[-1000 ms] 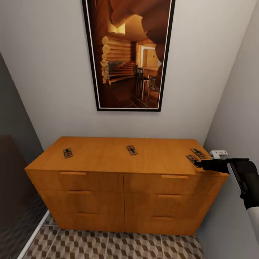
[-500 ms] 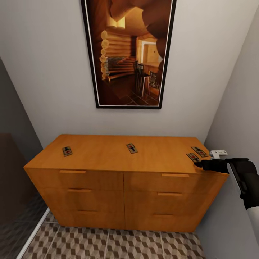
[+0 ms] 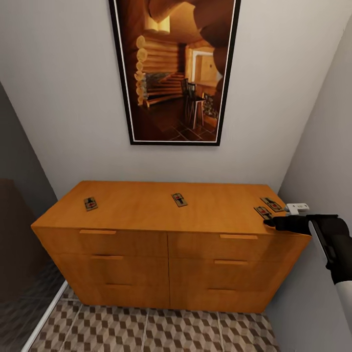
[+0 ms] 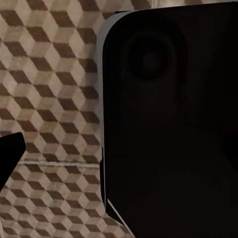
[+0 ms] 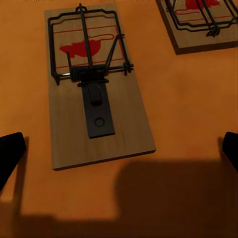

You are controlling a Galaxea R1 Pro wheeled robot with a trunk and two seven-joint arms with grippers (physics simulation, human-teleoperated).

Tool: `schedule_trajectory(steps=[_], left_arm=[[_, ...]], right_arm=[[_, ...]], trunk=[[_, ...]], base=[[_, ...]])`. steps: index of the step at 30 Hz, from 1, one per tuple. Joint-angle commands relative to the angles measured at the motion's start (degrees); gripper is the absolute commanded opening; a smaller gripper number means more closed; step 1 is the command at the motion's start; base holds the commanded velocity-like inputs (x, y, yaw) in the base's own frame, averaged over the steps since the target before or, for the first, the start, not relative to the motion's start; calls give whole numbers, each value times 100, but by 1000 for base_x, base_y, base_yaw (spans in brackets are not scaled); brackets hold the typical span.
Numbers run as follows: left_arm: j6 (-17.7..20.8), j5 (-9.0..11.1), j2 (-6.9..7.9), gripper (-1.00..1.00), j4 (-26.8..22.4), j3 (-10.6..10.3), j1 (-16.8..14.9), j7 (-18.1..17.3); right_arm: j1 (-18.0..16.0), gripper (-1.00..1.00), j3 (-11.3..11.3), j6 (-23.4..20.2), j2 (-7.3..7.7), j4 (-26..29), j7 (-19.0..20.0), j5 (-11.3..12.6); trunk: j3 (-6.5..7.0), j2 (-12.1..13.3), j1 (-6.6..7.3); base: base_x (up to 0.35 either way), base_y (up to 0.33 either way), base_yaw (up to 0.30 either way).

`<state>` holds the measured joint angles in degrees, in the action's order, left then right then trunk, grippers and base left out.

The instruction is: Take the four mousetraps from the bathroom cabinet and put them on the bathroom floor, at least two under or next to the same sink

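Just beyond the right claw point(image 5: 119, 148) lies a mousetrap point(image 5: 94, 84).

Orange cabinet point(image 3: 146, 210), brown red-marked mousetraps point(image 5: 94, 84), brown-cream cube-patterned floor point(image 3: 146, 332), black fingers point(image 5: 10, 153).

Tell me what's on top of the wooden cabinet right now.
Four mousetraps lie flat on the cabinet: left, middle, and two at the right end. The right gripper covers the nearer one's edge.

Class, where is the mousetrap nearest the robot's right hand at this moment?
In the head view, that mousetrap lies on the cabinet top's right end, beside another trap, just ahead of the right hand.
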<state>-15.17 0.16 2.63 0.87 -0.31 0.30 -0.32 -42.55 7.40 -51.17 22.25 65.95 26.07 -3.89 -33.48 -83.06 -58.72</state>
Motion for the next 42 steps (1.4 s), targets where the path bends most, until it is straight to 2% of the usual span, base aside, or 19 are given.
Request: schedule_trajectory(steps=[1, 33, 34, 42], left_arm=[[-30, 2, 1, 100, 10, -4, -4, -3], [-30, 2, 1, 100, 11, -4, -4, -3], [-30, 2, 1, 100, 13, -4, -4, -3], [-29, 2, 1, 100, 13, -4, -4, -3]], right_arm=[[1, 100, 7, -16, -1, -67, 48, -82], [1, 100, 7, 138, -7, -316, 45, -92], [1, -100, 7, 140, -8, -333, 43, -93], [1, -100, 5, 142, -10, -362, 44, -94]], trunk=[[-6, -2, -1], [-8, -2, -1], [-8, -2, -1], [-8, -2, -1]], base=[[0, 0, 0], [0, 0, 0], [0, 0, 0], [0, 0, 0]])
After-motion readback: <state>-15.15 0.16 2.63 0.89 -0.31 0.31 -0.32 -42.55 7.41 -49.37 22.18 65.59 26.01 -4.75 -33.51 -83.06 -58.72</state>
